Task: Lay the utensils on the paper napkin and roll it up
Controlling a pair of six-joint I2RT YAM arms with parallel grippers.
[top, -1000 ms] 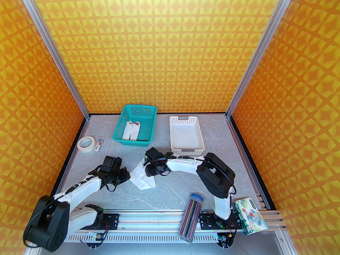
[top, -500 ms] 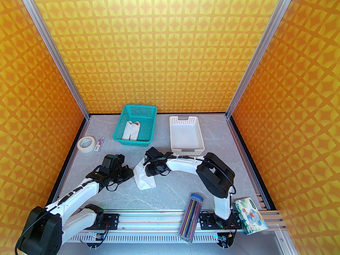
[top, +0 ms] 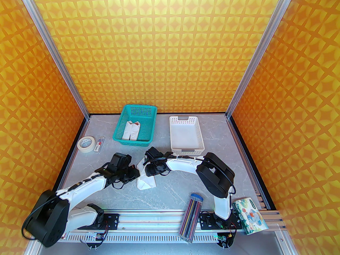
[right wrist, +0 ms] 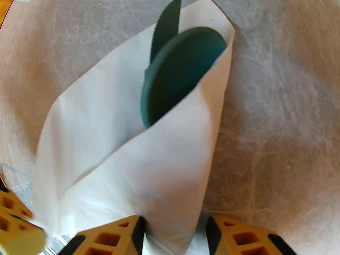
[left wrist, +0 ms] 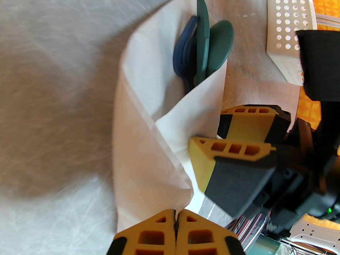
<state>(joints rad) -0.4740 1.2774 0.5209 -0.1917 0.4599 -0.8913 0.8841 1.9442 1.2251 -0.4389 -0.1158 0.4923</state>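
The rolling step is under way: the three slim plastic utensils, a dark navy-blue fork (left wrist: 183,54), a dark teal-green round-bowled spoon (left wrist: 220,46) and a serrated knife (left wrist: 203,36) of the same green, are lying bunched inside the thin white paper napkin (left wrist: 140,115). The napkin is sitting on the grey marbled table top (top: 172,190) between the two arms, near the white perforated plastic basket (top: 186,151). One side of the sheet is already lying folded across the handles, so only the heads are poking out at the open end. The left gripper (left wrist: 176,219) is holding its yellow fingers pressed together at the loose edge of the paper, and it looks to be pinching that edge and lifting the flap off the table. The right gripper (right wrist: 174,222) is standing with its fingers spread either side of the narrow wrapped end. One finger is touching the paper and a sliver of gap is showing at the other, so it seems to be bracing the bundle rather than squeezing it. The next move is probably calling for the left arm to carry the pinched flap over the bundle and tuck it round. The handles would need pinning meanwhile, since the thin paper could slip or tear and the smooth utensils could slide out.
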